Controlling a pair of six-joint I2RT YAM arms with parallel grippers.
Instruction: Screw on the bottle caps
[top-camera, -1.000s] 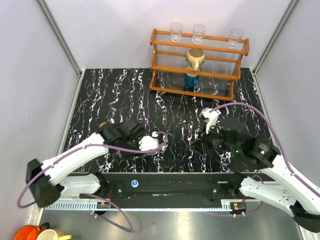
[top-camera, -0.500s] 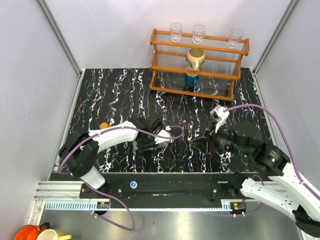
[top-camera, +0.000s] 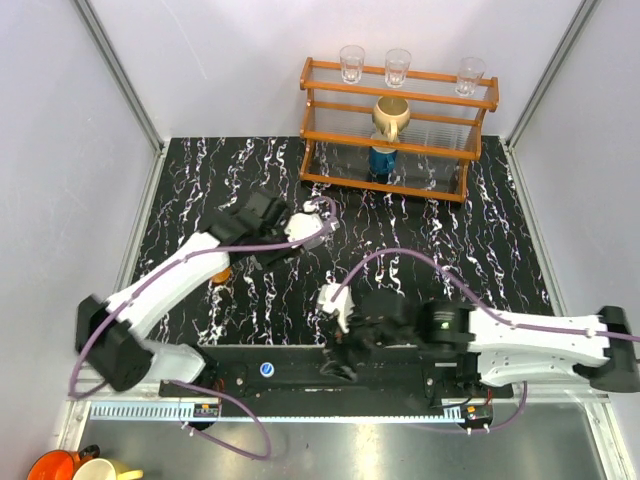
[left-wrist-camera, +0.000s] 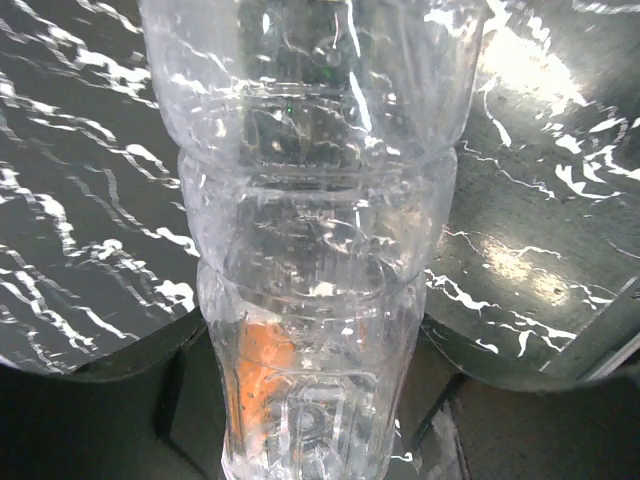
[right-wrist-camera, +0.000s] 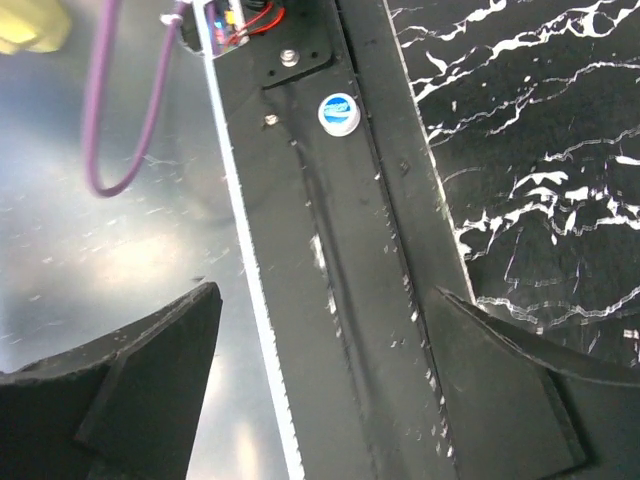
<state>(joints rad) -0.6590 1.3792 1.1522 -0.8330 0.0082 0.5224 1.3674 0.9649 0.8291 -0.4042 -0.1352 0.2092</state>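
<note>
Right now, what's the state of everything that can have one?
left hand, shut on clear bottle
clear bottle, held; cannot tell if capped
right hand, open, empty
blue cap, off, lying on base rail
orange item, partly under left arm, unclear
mug, upright
glasses, upright

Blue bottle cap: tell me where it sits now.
Top view: the blue cap lies on the black mounting rail along the near edge, left of centre, just left of the right end effector.

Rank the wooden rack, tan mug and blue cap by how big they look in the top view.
Largest to smallest:
1. wooden rack, by far the largest
2. tan mug
3. blue cap, clearly the smallest
</note>
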